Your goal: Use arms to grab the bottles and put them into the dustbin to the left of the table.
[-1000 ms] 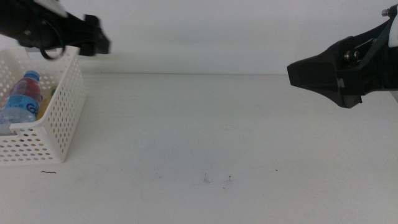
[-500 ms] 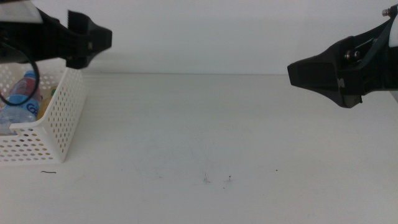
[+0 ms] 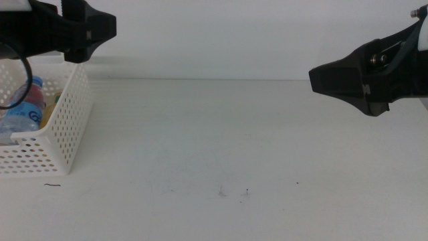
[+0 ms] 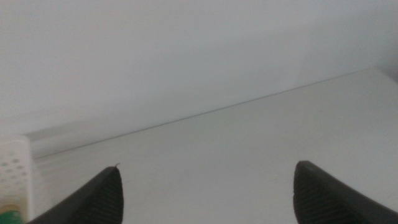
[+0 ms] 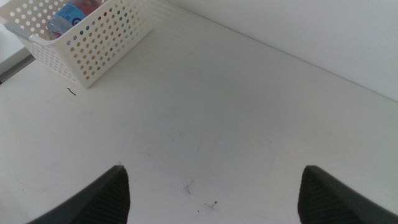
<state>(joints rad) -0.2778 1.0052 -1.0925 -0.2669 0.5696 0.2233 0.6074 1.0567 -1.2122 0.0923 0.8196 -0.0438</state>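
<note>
No bottle lies on the desk (image 3: 221,134); the released left end effector (image 3: 100,30), upper left, hovers nearest the dustbin (image 3: 63,127), while the right end effector (image 3: 321,79), also released, waits at right.

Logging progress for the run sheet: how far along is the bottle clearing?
Looks nearly finished. A blue-capped water bottle lies in the dustbin with something yellow beside it; the red can isn't discernible. No bottle shows on the table. Left gripper hovers open and empty above the bin; right gripper waits open at the right.

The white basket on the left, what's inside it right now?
Inside the dustbin lies a blue-capped water bottle, with something yellow-green beside it. The left arm and the basket wall hide the rest.
</note>
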